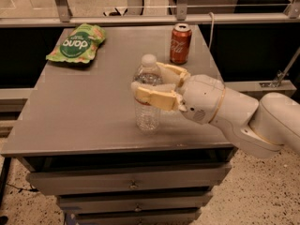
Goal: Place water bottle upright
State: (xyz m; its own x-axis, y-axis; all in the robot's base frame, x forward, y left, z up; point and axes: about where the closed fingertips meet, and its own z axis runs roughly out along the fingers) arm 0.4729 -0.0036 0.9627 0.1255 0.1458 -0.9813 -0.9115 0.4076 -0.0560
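Observation:
The water bottle (147, 114) is clear ribbed plastic with a white cap. It stands upright near the table's front middle, its base on the grey tabletop (79, 111). My gripper (149, 81) reaches in from the right. Its cream fingers (157, 97) are loosening around the bottle's upper body, one in front and one behind. The label band is mostly hidden by the fingers.
A red soda can (180, 43) stands at the back right of the table, behind my gripper. A green snack bag (75, 43) lies at the back left. A rail (140, 18) runs behind the table. Drawers (131, 184) sit below the front edge.

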